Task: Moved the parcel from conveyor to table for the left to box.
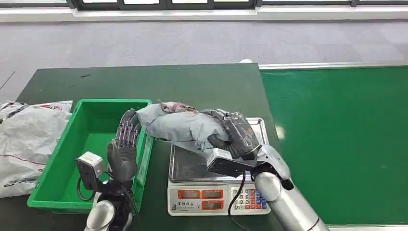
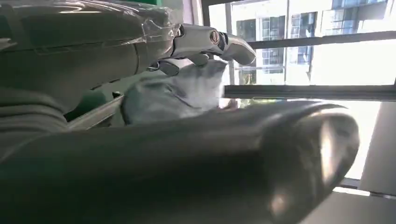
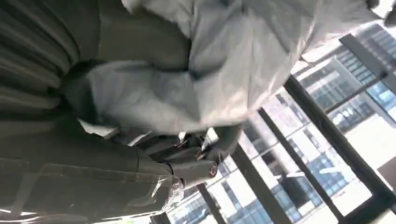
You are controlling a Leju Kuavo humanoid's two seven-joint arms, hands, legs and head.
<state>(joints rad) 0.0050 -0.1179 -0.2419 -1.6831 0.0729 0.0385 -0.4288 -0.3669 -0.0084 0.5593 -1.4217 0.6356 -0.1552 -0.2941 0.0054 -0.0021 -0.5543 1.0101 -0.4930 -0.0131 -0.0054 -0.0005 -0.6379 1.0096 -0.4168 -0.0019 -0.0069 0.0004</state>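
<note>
Over the scale (image 1: 192,166), right hand (image 1: 235,137) fingers wrapped around grey parcel (image 1: 180,122); left hand (image 1: 124,144) fingers spread, holding nothing, beside parcel's far end at green bin (image 1: 62,166) rim

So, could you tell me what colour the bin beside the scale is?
Bright green bin, clearest in the head view.

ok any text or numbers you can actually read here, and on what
Nothing reads clearly.
Scale: red display windows and keypad are too small to read.
White bags: dark and red printing, blurred.
Parcel in the right hand: no legible label.
</note>
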